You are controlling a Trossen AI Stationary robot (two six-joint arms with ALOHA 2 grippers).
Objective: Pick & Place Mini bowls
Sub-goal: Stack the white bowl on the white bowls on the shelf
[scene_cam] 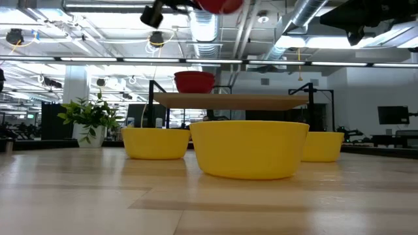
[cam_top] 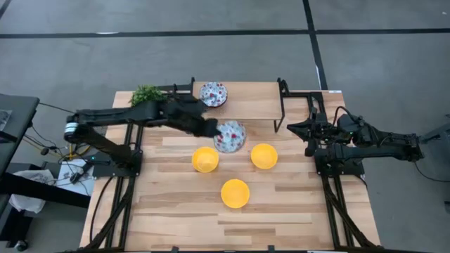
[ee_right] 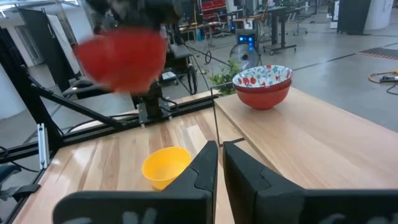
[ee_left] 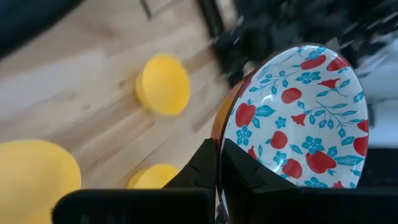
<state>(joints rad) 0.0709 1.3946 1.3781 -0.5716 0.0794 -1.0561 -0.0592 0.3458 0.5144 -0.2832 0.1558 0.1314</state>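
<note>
Glossy yellow bowls (cam_top: 235,193), matt wooden table (cam_top: 295,211)

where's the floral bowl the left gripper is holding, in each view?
High view: floral bowl at centre, in the left gripper, above the yellow bowls.
Low view: red underside at the top edge.
Left wrist view: fills the right side, rim clamped.
Right wrist view: red blur, upper left.
Shared landmark: two stacked floral bowls on the raised shelf.

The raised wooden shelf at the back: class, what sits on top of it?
On the shelf sit two stacked patterned bowls, red outside. The left gripper holds another patterned bowl in the air nearby. Under the shelf is open.
</note>
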